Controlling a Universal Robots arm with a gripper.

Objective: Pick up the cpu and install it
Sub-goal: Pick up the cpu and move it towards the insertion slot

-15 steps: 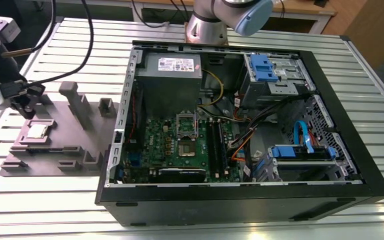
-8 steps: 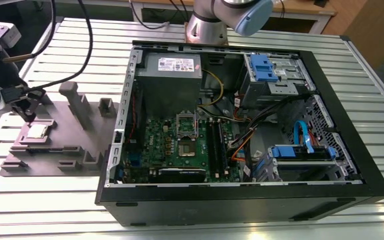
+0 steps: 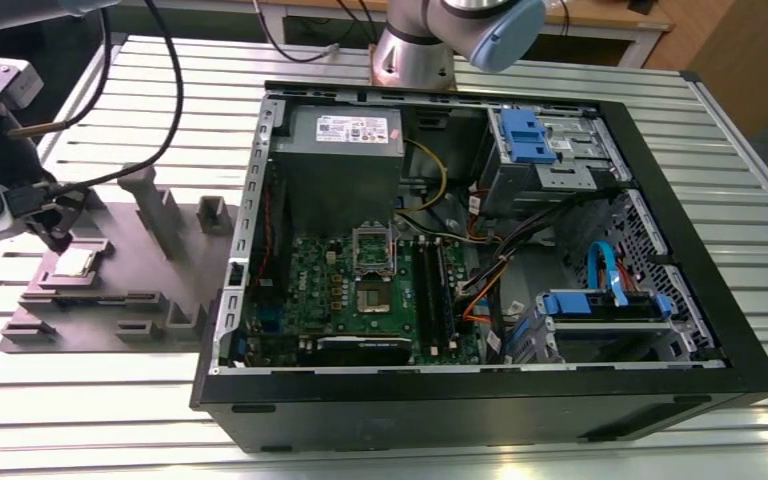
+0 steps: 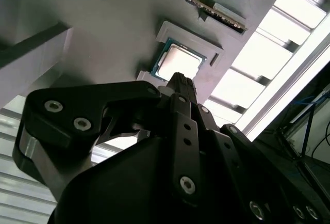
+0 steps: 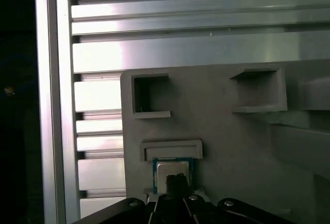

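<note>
The cpu (image 3: pixel 77 262) is a small square chip with a silvery top. It lies flat in a shallow recess of the grey fixture plate (image 3: pixel 131 295) at the exterior view's left, outside the black computer case (image 3: pixel 491 405). My gripper (image 3: pixel 53 238) hangs just above the chip. In both wrist views the dark fingertips meet in one narrow tip, shut with nothing between them, over the cpu (image 4: pixel 178 61) (image 5: pixel 172 168). The square socket (image 3: pixel 375 298) on the green motherboard stands with its metal frame flipped up.
Upright grey posts (image 3: pixel 148 205) rise from the fixture plate beside the chip. Inside the case are a grey power supply (image 3: pixel 344 135), blue drive brackets (image 3: pixel 524 135) and loose cables (image 3: pixel 491 270). The arm's base (image 3: pixel 418 50) stands behind the case on a slatted aluminium table (image 3: pixel 91 400).
</note>
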